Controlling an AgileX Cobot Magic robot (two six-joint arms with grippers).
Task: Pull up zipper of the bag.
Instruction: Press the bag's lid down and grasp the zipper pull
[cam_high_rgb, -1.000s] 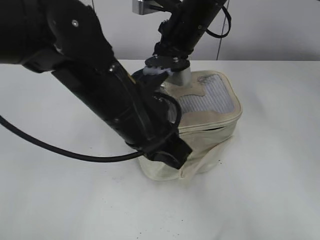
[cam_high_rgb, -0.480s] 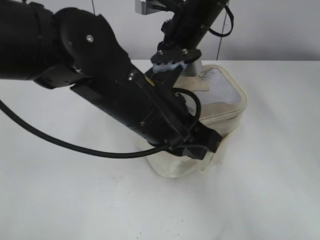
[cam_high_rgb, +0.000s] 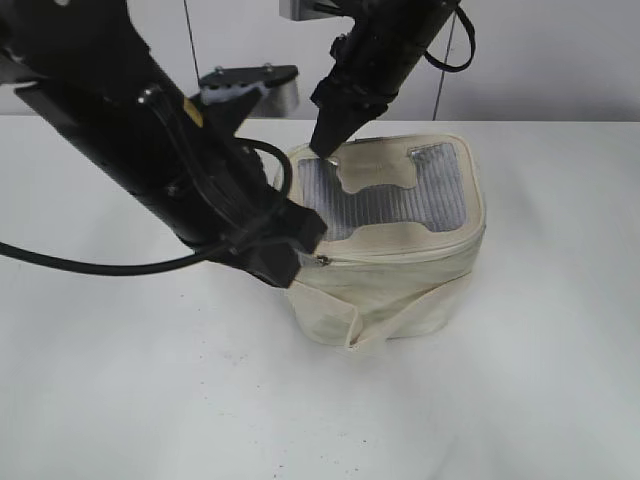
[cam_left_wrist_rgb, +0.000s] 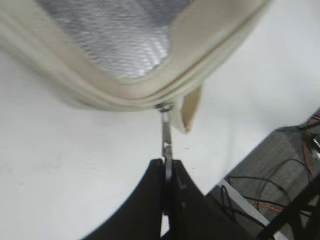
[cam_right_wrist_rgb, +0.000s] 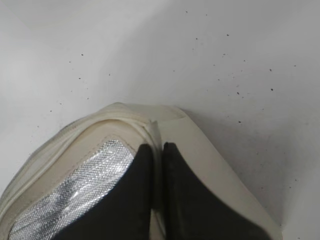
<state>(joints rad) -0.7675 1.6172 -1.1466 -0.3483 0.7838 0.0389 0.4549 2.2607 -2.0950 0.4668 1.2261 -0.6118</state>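
1. The zipper (cam_high_rgb: 400, 252) runs round the lid edge of the bag (cam_high_rgb: 400, 290), and along the front it looks drawn together. Its small silver slider sits at the front-left corner, just beside my left arm in the exterior view.

2. My left gripper (cam_left_wrist_rgb: 167, 172) is pressed together on the metal pull (cam_left_wrist_rgb: 165, 142), which stands out straight and taut from the slider. I hold the tab and not the fabric so that the force goes along the zip line.

3. The bag stands upright on the bench (cam_high_rgb: 520, 400), near the middle. Its grey ribbed panel (cam_high_rgb: 385, 195) faces up, and the wide strap (cam_high_rgb: 395, 315) hangs loose across the front, apart from the zip.

4. My right gripper (cam_right_wrist_rgb: 156, 165) has its fingers nearly closed on a cream fold at the back edge of the lid. I judge this as bracing: it pins the bag so my left pull moves the slider rather than dragging the whole bag over the bench.

5. The two arms work from opposite sides, left at the front corner and right at the back, so neither crowds the other.

6. I judge the zip mostly done at the front. How much is left round the corner I cannot tell, as my left arm hides that side.
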